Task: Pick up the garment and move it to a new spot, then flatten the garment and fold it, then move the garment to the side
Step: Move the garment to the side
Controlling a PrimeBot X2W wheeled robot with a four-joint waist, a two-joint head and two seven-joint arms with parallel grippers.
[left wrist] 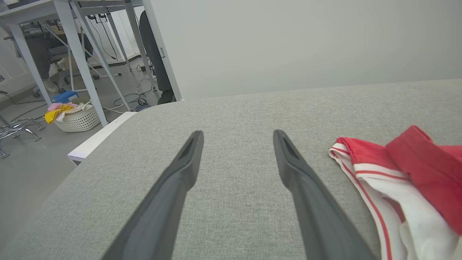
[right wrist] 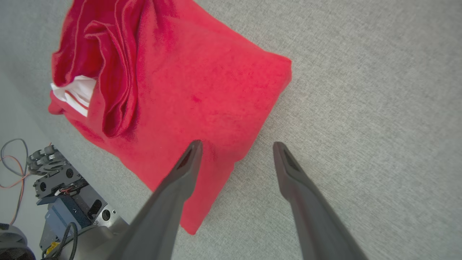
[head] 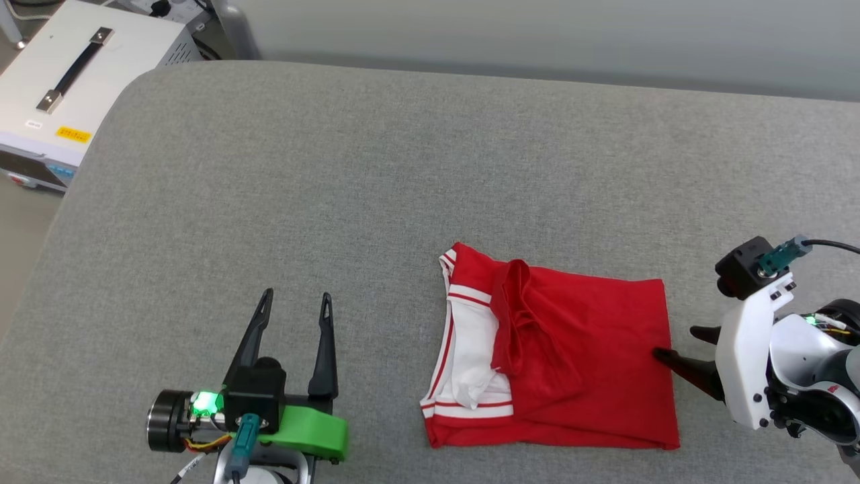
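Head view, clock positions read from the middle of the frame.

- Worktop (head: 336, 175): grey woven cover, rounded corner at 10 o'clock.
- Garment (head: 578, 363): lies at 5 o'clock, flat on the worktop and folded to a rough rectangle. Plain red cloth faces up. A white sleeve with red-white striped trim shows along its 9 o'clock side. A bunched ridge of red cloth runs from 12 to 6 o'clock just beside the sleeve.
- Left hand (head: 297, 296): at 7 o'clock, well apart from the garment. Its fingers are spread and point toward 12 o'clock, with bare worktop between them. A green part and a lit green lamp sit at its base.
- Right hand (head: 677, 341): at 4 o'clock, at the garment's 3 o'clock edge. Its fingers are spread and point toward 9 o'clock. One fingertip is high above the red edge; the other stands over grey cover.

Left wrist view: left hand (left wrist: 237, 133) has its fingers apart over grey cover. The garment (left wrist: 426, 162) is at 4 o'clock of this frame, sleeve trim nearest. A white laundry basket (left wrist: 77, 119) stands on the floor at 9 o'clock, beside grey table legs (left wrist: 81, 61).

Right wrist view: right hand (right wrist: 237, 143) straddles the garment's border. One finger is over the red cloth (right wrist: 202, 83), the other over the worktop. Contact cannot be judged here.

A white case (head: 74, 74) with a black handle sits off the worktop at 10 o'clock in the head view.
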